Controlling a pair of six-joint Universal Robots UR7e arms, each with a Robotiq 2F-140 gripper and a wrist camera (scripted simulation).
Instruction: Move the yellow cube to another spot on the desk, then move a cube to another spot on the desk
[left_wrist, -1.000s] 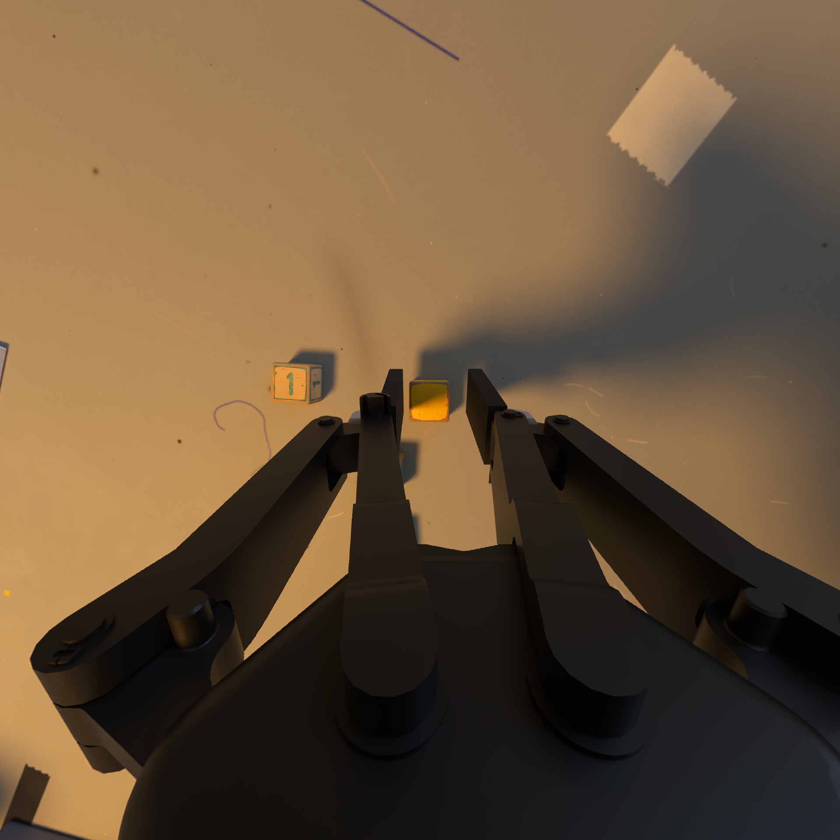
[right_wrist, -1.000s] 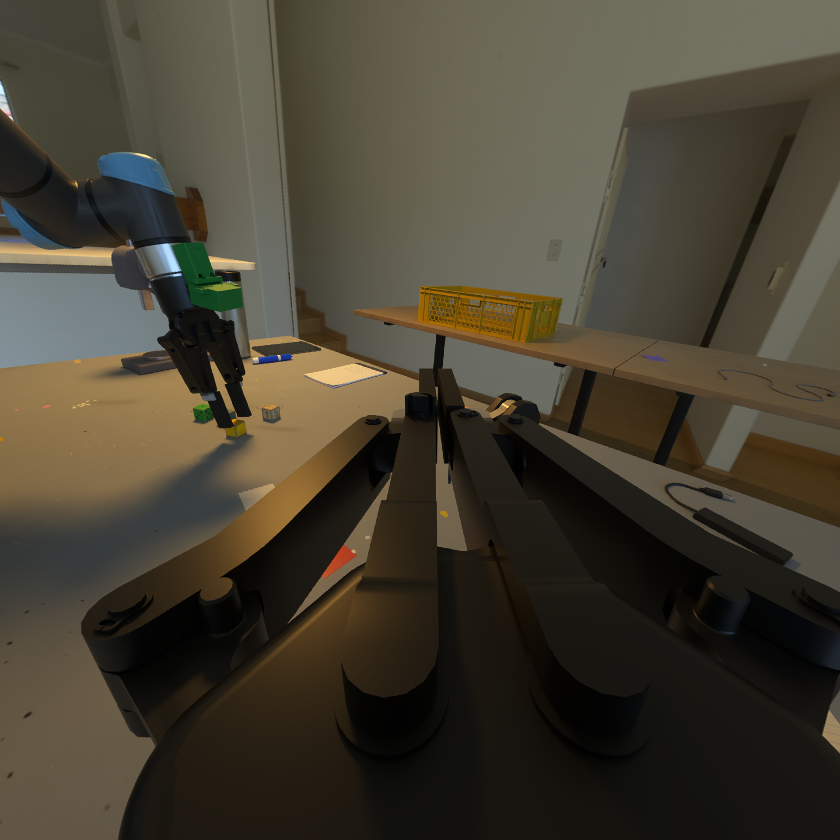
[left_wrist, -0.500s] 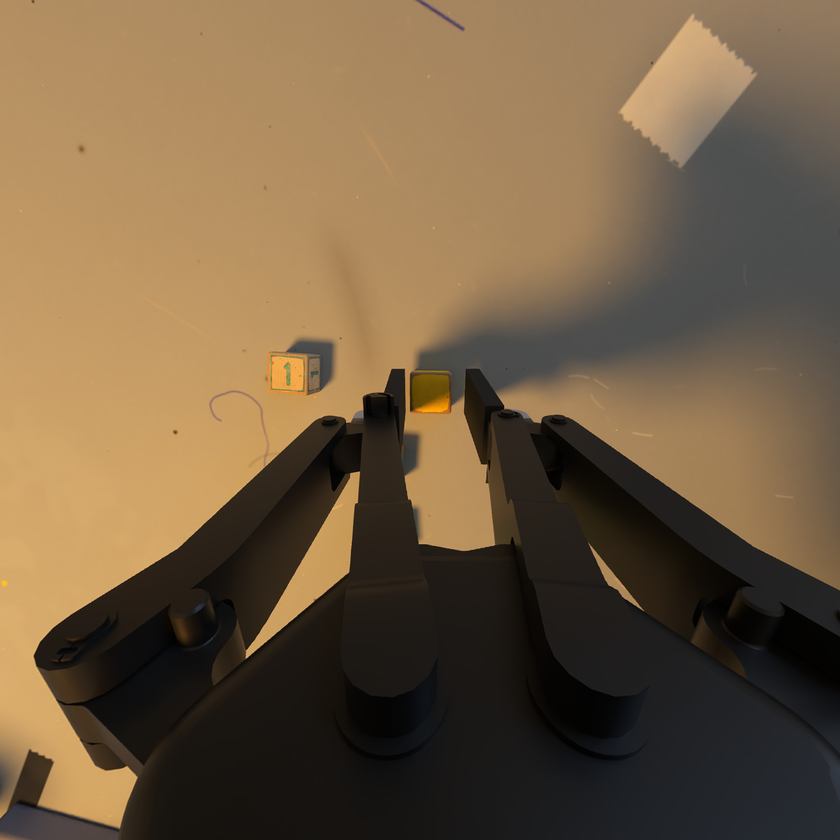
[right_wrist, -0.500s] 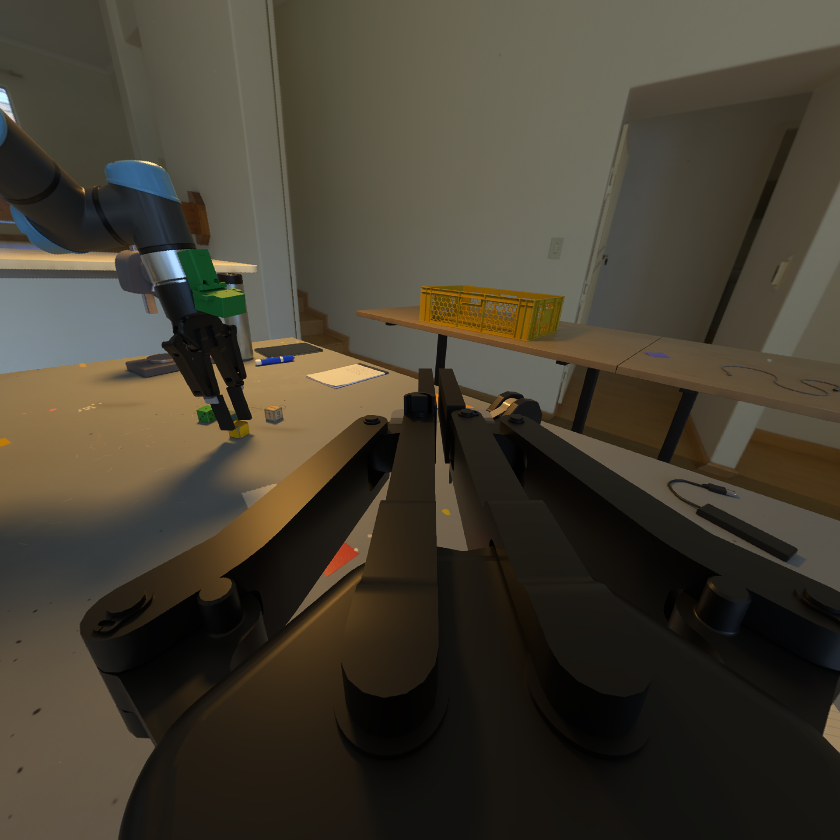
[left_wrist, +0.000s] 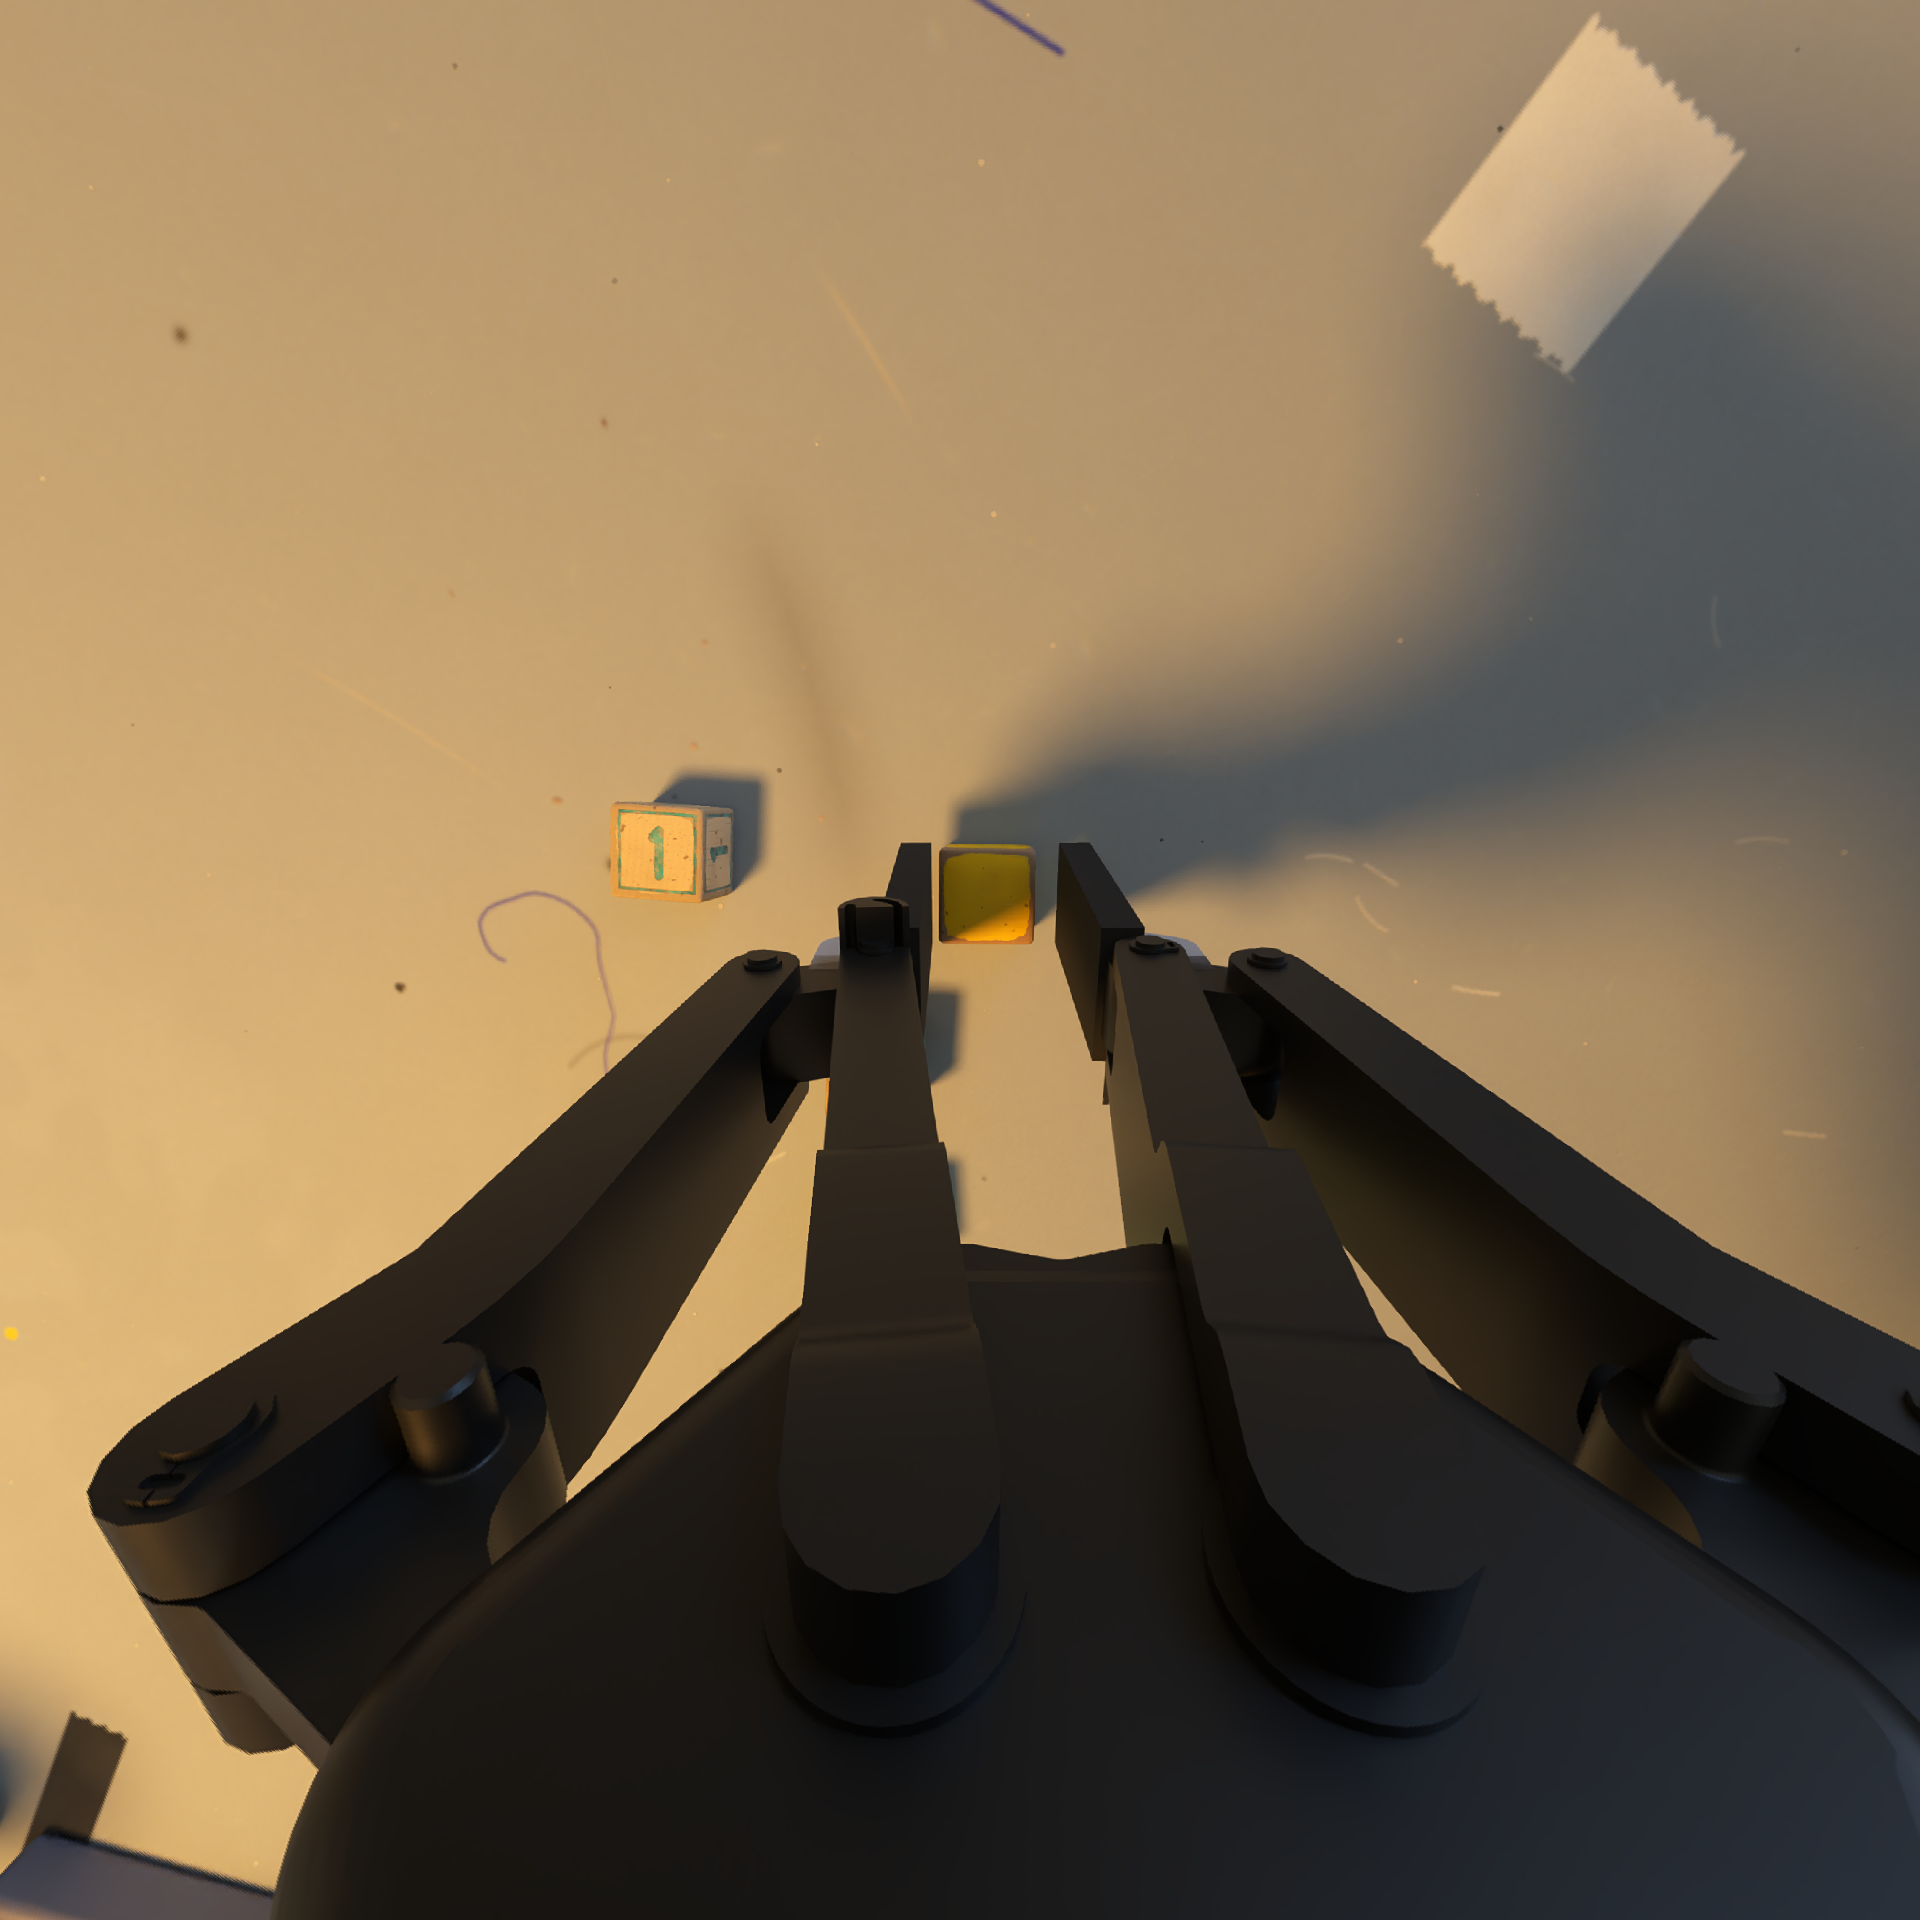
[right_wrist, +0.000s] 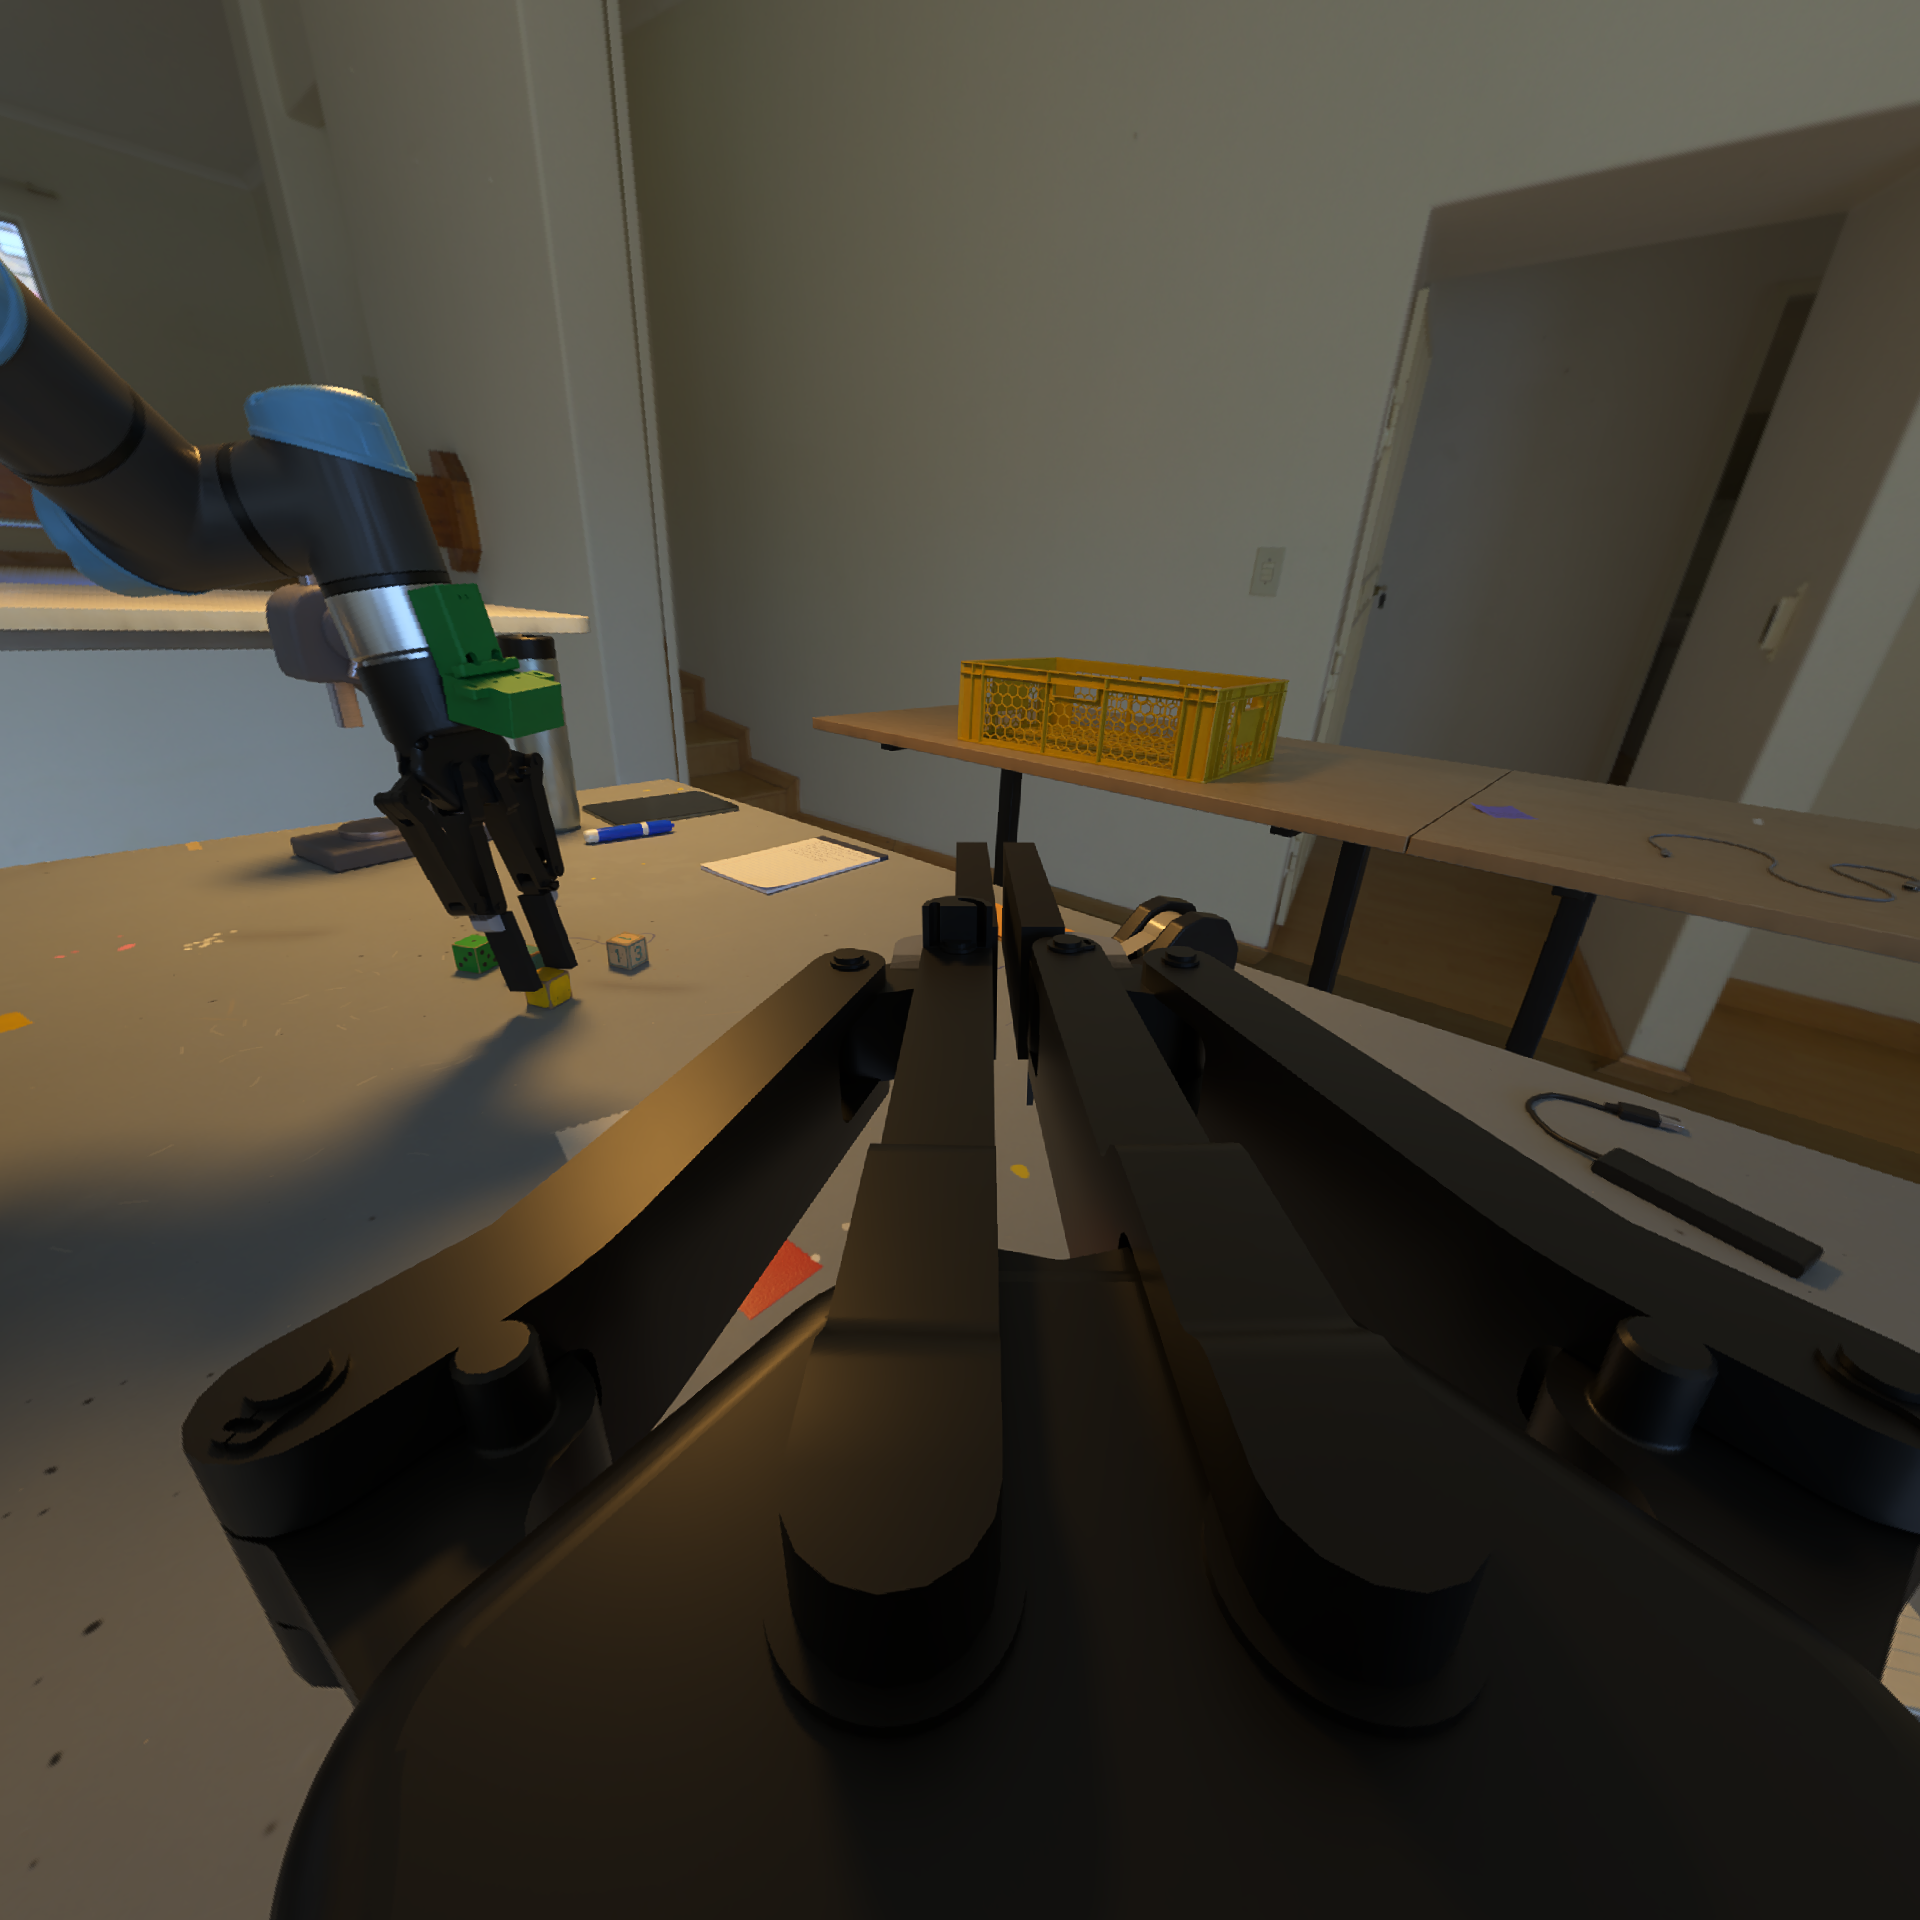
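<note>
The yellow cube (left_wrist: 985, 894) rests on the desk between the fingers of my left gripper (left_wrist: 992, 883). The gripper is open and straddles it. The left finger is at the cube's side and a thin gap shows at the right finger. In the right wrist view the left gripper (right_wrist: 535, 961) reaches down onto the yellow cube (right_wrist: 551, 987). A wooden numbered cube (left_wrist: 670, 850) sits just left of it, and also shows in the right wrist view (right_wrist: 628, 952). A green cube (right_wrist: 475, 954) lies behind the left gripper. My right gripper (right_wrist: 1000, 883) is shut and empty, above the desk.
A pale paper scrap (left_wrist: 1579, 197) lies far right of the cubes. A notepad (right_wrist: 792, 862), blue marker (right_wrist: 629, 831) and metal cylinder (right_wrist: 540, 727) stand at the desk's back. A black adapter with cable (right_wrist: 1704, 1210) lies right. A yellow crate (right_wrist: 1122, 717) sits on another table.
My left gripper's fingers have drawn closer together around the yellow cube. The cube has stayed on the desk. My right gripper has stayed shut and has hardly moved.
</note>
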